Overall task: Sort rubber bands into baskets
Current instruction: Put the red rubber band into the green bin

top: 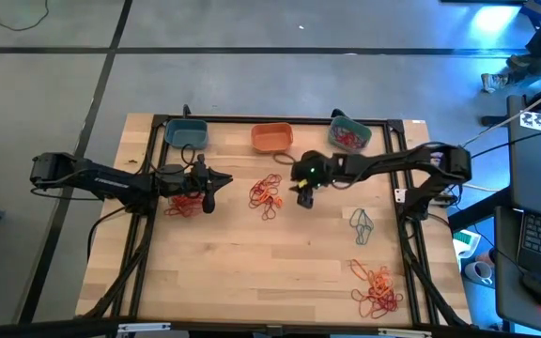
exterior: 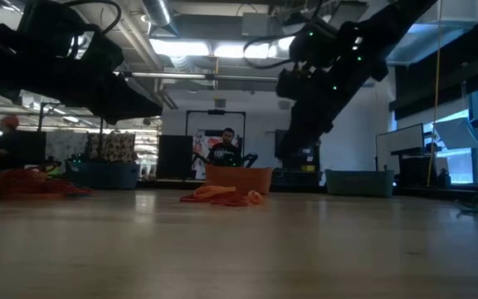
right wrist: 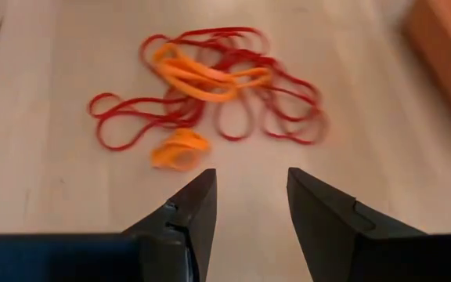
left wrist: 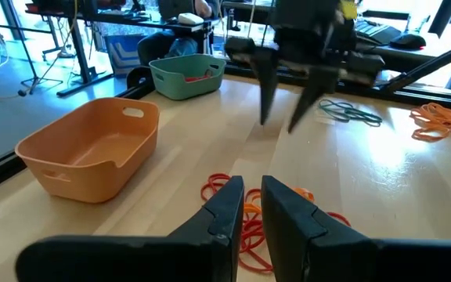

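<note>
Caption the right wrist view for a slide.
Open right gripper above a tangle of red and orange rubber bands on the wooden table.
</note>
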